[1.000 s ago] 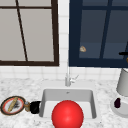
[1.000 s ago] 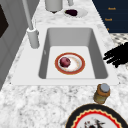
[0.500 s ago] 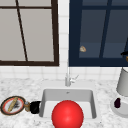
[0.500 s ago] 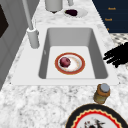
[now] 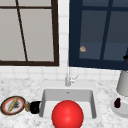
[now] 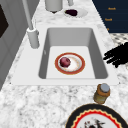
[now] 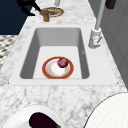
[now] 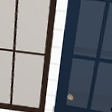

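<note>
My left hand (image 5: 35,107) hovers over the counter between a small capped jar (image 5: 27,106) and the sink's (image 5: 45,100) left rim. In the left side view this hand (image 6: 116,55) has straight, spread fingers that point toward the basin and hold nothing. From the right it shows as the left hand (image 7: 26,6) beside the jar (image 7: 45,15). In the sink lies a red-rimmed plate (image 6: 77,65) with a dark red ball (image 6: 65,62) on it. A small black bit of the right hand (image 5: 125,57) shows high at the right edge.
A patterned plate (image 5: 12,105) with food lies left of the jar. Right of the sink stand a white canister (image 5: 123,82) and a plate with an eggplant (image 5: 117,103). The faucet (image 5: 68,77) rises behind the basin. Framed glass panes fill the wall above.
</note>
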Motion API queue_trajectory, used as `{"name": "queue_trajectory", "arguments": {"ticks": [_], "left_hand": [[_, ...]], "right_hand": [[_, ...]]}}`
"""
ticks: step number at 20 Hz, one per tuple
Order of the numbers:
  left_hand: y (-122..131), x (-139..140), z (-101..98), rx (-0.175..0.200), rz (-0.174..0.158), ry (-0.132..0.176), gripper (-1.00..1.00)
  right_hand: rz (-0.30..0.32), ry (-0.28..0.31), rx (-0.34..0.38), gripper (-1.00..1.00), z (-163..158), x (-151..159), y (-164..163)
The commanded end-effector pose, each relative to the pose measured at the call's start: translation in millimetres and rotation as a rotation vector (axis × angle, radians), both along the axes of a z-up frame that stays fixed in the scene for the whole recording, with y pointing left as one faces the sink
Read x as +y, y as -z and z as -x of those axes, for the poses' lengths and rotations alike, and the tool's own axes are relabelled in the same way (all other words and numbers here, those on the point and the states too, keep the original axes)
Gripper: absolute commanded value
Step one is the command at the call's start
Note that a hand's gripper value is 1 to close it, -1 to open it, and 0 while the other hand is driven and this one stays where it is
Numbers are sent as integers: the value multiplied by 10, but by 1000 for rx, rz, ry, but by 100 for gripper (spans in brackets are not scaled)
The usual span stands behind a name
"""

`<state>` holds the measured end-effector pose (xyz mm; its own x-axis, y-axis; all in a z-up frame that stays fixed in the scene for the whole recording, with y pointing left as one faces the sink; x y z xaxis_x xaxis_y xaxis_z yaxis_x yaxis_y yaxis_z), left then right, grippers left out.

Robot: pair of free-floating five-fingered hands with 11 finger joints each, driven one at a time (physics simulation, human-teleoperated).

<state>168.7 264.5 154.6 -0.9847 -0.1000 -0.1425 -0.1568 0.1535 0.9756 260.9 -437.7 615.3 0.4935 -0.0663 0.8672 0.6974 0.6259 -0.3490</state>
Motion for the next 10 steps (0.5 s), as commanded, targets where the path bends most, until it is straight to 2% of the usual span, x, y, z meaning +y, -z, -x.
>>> {"name": "queue_trajectory", "arguments": {"ticks": [1, 7, 10], "left_hand": [[0, 0, 0, 0, 0, 0, 0], [0, 0, 0, 0, 0, 0, 0], [0, 0, 0, 0, 0, 0, 0]], "right_hand": [[0, -1, -24, 100, 310, -1, 86], [43, 142, -21, 100, 653, 259, 158], [37, 204, -31, 100, 817, 374, 191]]}}
